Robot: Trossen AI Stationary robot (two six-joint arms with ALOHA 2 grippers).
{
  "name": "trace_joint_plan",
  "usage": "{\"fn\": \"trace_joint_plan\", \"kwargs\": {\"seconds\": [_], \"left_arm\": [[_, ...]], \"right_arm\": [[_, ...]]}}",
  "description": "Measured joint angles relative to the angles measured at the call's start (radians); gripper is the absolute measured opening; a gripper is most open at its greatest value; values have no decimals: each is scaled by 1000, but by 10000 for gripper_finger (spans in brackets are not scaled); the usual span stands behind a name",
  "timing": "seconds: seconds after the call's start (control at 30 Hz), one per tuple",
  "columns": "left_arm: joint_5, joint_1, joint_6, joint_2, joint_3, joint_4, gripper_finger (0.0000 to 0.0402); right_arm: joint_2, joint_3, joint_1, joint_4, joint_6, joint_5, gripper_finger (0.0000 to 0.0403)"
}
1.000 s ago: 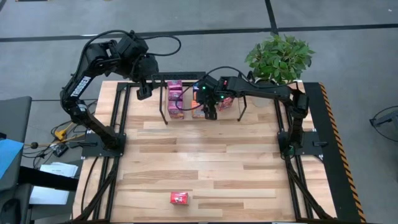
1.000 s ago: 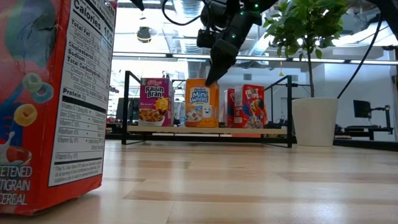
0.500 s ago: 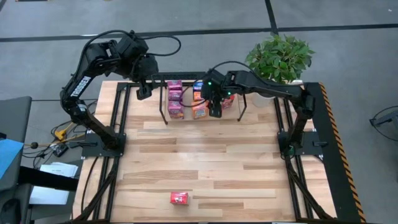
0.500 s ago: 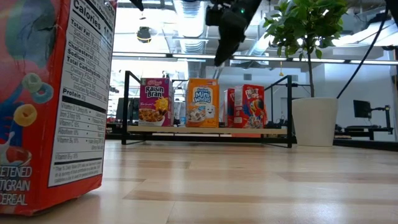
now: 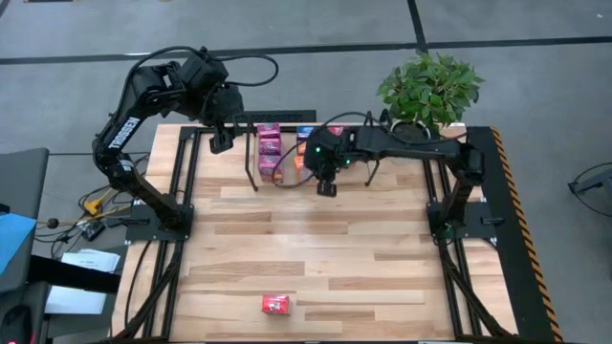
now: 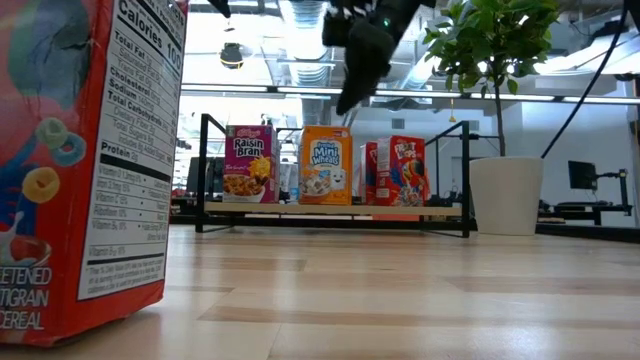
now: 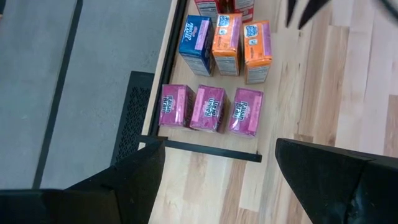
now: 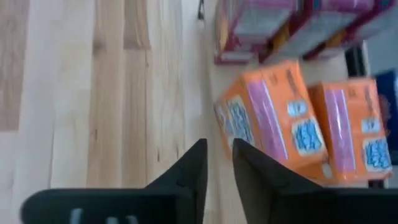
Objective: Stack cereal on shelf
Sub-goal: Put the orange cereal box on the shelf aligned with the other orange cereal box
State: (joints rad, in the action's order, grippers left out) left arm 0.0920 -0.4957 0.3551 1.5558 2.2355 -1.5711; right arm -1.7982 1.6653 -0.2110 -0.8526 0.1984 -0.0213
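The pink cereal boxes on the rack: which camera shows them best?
The left wrist view: all three pink cereal boxes show from above, side by side and unblocked. The low view shows only the front one's printed face. The high view shows them small; the right wrist view shows them only partly, at its edge.

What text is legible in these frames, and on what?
"Calories 100", "Total Carbohydrate", "Protein": side panel of the near red carton.
"Raisin Bran": magenta carton on the shelf.
"Mini Wheats": orange carton beside it.
Red carton on the shelf: front print too small to read.
Carton tops in the right wrist view: print blurred, unreadable.
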Motion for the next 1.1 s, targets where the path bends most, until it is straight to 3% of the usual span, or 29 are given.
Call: {"fn": "trace_joint_plan", "kwargs": {"seconds": [0.23,0.4,0.53,0.7,0.73,0.8,0.93,1.1], "left_arm": [[-21,-22,-43,0,0,0,297],[-85,-30,-117,0,0,1,269],[-62,-2,-140,0,0,61,199],[-130,95,-177,3,-25,228,63],[-131,124,-182,4,-56,264,33],[-105,181,-193,7,-144,343,12],[10,285,-194,-8,-394,544,4],[34,328,-238,-56,-737,864,0]], "right_arm": [[-4,44,77,189,49,-66,47],[64,40,93,165,10,-136,9],[245,45,126,68,-60,-208,23],[427,42,195,-27,-190,-426,30],[463,44,210,-32,-216,-470,26],[519,44,240,-59,-255,-538,18],[575,43,309,-96,-310,-604,8],[591,43,392,-153,-356,-712,27]]}}
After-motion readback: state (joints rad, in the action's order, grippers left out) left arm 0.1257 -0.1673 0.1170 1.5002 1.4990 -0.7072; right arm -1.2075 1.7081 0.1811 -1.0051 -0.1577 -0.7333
